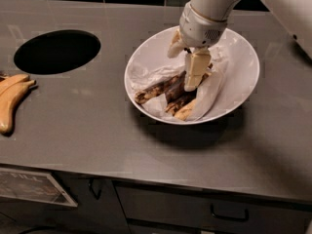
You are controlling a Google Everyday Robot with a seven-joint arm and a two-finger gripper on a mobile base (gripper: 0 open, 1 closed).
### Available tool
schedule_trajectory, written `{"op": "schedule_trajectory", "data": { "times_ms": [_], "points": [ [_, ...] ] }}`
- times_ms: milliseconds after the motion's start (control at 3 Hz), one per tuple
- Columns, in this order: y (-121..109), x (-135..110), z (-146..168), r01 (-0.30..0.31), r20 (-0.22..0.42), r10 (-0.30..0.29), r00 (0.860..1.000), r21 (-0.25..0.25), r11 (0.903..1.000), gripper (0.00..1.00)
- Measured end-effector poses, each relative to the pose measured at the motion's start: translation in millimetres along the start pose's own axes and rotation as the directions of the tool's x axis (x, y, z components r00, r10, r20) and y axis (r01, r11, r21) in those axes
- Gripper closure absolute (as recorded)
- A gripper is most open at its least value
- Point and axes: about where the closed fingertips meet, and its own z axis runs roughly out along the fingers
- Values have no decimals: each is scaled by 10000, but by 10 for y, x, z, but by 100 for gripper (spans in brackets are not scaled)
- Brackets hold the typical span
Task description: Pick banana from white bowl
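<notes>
The white bowl [239, 77] sits right of centre on the grey counter, lined with crumpled white paper. The banana [163, 87], dark brown-black with dull yellow patches, lies in limp pieces across the bowl's middle and front. My gripper [187, 62] reaches down into the bowl from the upper right, just above the banana's right end. Its cream fingers [197, 71] stand apart, the lower one touching or nearly touching the banana. Nothing is held between them.
A round black hole [57, 51] is cut into the counter at the left. Smooth yellow bananas [10, 99] lie at the far left edge. Cabinet drawers with handles [229, 213] run below the counter's front edge.
</notes>
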Motion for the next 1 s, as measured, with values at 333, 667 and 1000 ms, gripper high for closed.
{"op": "schedule_trajectory", "data": {
  "times_ms": [333, 667, 1000],
  "points": [
    [-7, 18, 42, 63, -75, -64, 10000, -209, 9998, 28],
    [-6, 18, 43, 64, -76, -66, 9999, -213, 9998, 28],
    [40, 15, 83, 144, -139, -149, 9998, -351, 9993, 31]
  ]
}}
